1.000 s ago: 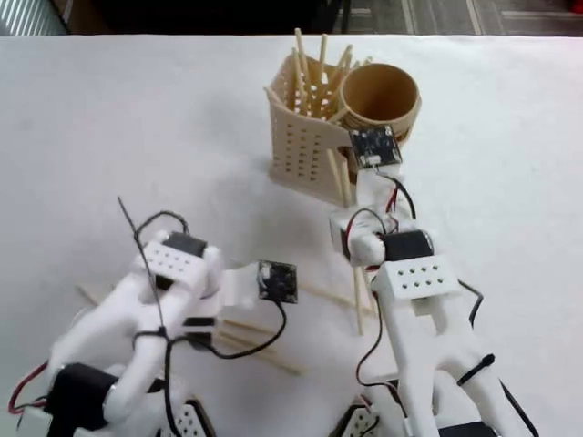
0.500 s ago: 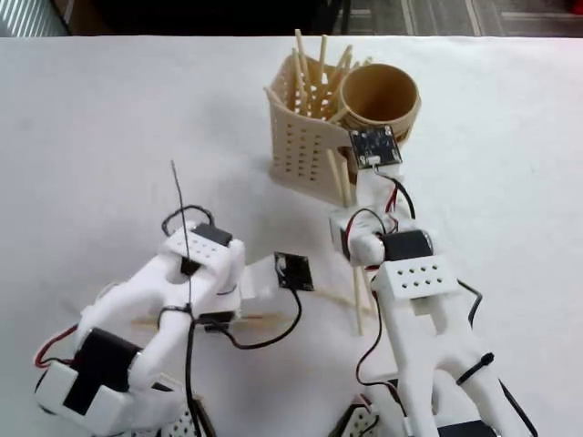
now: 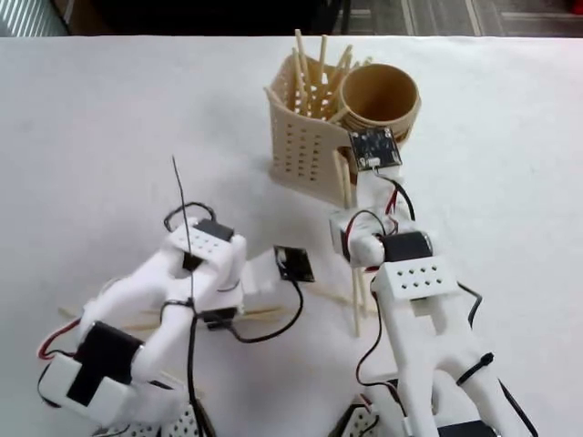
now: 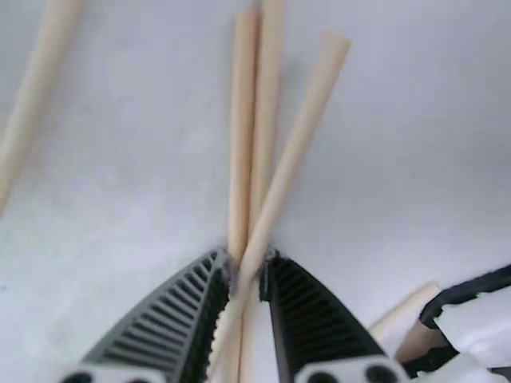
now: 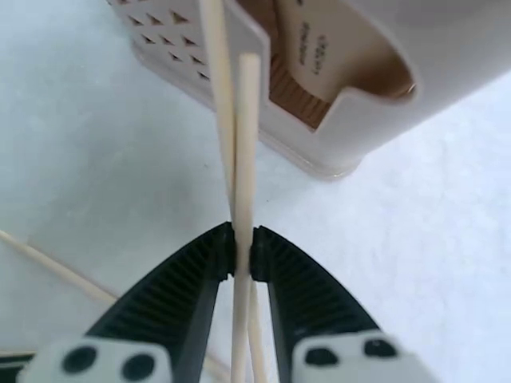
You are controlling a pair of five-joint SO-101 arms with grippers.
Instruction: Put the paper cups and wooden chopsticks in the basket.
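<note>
Left wrist view: the left gripper [image 4: 244, 267] is seen closed on a few loose chopsticks [image 4: 291, 159], well apart from the basket [image 3: 296, 150]. A chopstick pair [image 5: 247, 144] is pinched by the right gripper [image 5: 243, 243] beside the basket; paper cups [image 3: 378, 96] are held inside it.

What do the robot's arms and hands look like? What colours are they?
The left arm and right arm are chunky white plastic with black motor blocks and plates dotted with little holes. Thin black cables loop around them, plus some red wires. The left hand and right hand have black, pointed fingers with ridged insides.
</note>
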